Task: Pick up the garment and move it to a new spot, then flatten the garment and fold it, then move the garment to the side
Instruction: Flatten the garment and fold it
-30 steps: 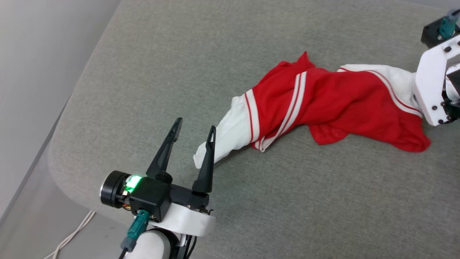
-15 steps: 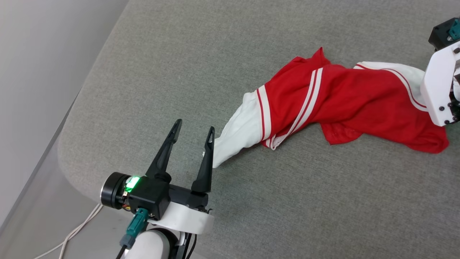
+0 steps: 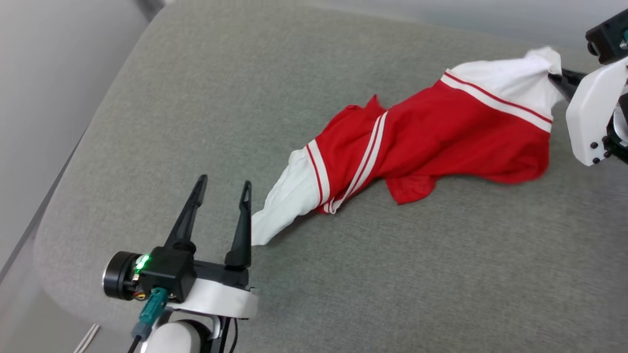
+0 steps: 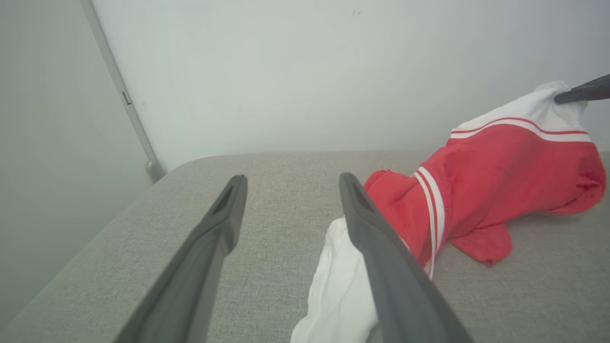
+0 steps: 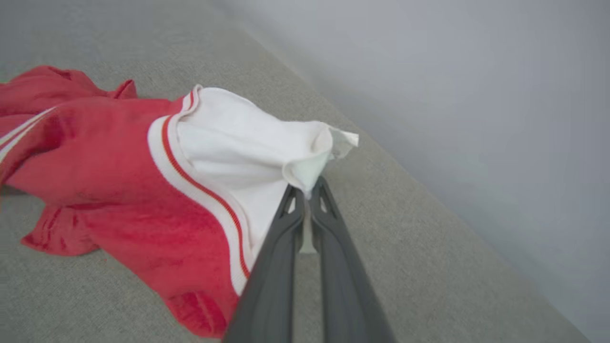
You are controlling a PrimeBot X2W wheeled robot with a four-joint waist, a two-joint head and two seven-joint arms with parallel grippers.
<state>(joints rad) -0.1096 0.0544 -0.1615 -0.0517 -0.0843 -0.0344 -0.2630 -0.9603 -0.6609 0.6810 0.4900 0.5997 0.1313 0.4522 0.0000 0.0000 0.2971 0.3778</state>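
The garment (image 3: 441,142), a red T-shirt with white sleeves and striped trim, lies stretched across the grey cushion. My right gripper (image 5: 307,193) is shut on the tip of one white sleeve (image 5: 305,166) and holds that end lifted off the cushion at the far right (image 3: 554,78). The other white sleeve (image 3: 282,206) trails on the cushion toward my left gripper (image 3: 223,184), which stands open; its right finger (image 4: 381,267) lies over the sleeve's end (image 4: 338,295), and nothing is between the fingers. The graphic print is hidden.
The grey cushion (image 3: 245,98) ends in a rounded edge at the left and near left. A pale wall (image 4: 310,71) runs close behind it. A white cable (image 3: 86,338) lies on the floor below the left corner.
My right gripper has shut on the white sleeve and raised it, pulling the garment's right end up. The head camera has shifted, so the whole picture has moved.
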